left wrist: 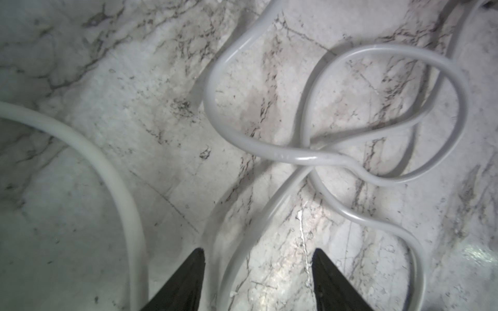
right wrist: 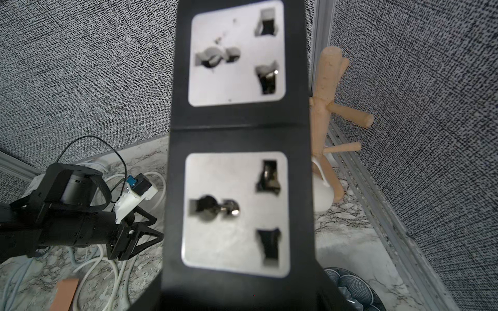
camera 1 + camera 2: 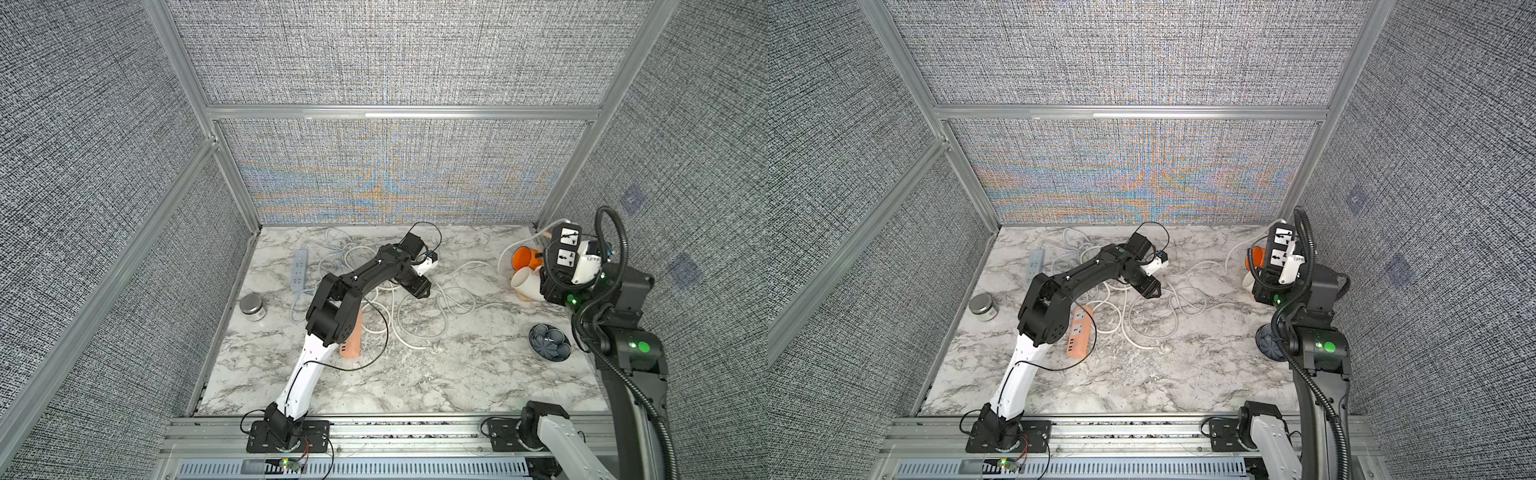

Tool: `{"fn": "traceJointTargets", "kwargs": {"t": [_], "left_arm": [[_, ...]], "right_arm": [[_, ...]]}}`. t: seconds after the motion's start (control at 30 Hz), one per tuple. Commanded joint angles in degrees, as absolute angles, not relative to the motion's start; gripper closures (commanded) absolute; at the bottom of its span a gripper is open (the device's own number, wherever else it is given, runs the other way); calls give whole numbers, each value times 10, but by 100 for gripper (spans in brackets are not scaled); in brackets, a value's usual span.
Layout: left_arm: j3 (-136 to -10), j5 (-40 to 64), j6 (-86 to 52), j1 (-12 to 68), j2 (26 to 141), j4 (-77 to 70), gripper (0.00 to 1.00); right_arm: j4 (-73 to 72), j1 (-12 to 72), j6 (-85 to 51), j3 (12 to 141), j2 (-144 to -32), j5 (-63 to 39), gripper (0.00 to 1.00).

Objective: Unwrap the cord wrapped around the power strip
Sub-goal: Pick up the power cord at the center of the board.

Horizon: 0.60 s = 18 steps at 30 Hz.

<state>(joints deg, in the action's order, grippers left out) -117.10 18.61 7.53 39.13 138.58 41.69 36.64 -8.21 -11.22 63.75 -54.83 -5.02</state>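
A black power strip (image 3: 563,247) with white sockets is held upright above the table's back right corner, my right gripper (image 3: 555,276) shut on its lower end. The strip (image 2: 237,161) fills the right wrist view and hides those jaws. Its white cord (image 3: 469,266) climbs to the strip's far end and lies in loose loops across the middle of the table. My left gripper (image 3: 424,291) hovers low over those loops, open. In the left wrist view one strand of cord (image 1: 296,157) runs between the spread fingertips of the left gripper (image 1: 258,251) without being pinched.
An orange mug (image 3: 523,257) and a white mug (image 3: 525,282) lie just left of the held strip, beside a wooden mug tree (image 2: 327,88). A blue bowl (image 3: 548,340) sits front right. An orange power strip (image 3: 1079,332), a pale blue strip (image 3: 300,270) and a metal tin (image 3: 251,307) are on the left.
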Motion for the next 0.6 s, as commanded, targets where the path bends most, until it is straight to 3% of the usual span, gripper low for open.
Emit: {"fn": "traceJointTargets", "kwargs": {"t": [0.0, 0.17, 0.3, 0.4, 0.57], "left_arm": [[-1176, 160, 74, 394, 1394, 421, 41], [-1176, 156, 51, 395, 1396, 401, 55], [-1169, 170, 29, 395, 1376, 401, 84], [-1118, 194, 13, 393, 1329, 356, 96], [-1057, 228, -27, 382, 1267, 314, 100]], "right_arm": [[326, -82, -109, 637, -548, -61, 100], [320, -82, -104, 630, -551, -83, 100], [321, -82, -92, 630, -551, -87, 100], [319, -82, -91, 632, -555, -75, 100], [314, -84, -80, 640, -562, -49, 100]]}}
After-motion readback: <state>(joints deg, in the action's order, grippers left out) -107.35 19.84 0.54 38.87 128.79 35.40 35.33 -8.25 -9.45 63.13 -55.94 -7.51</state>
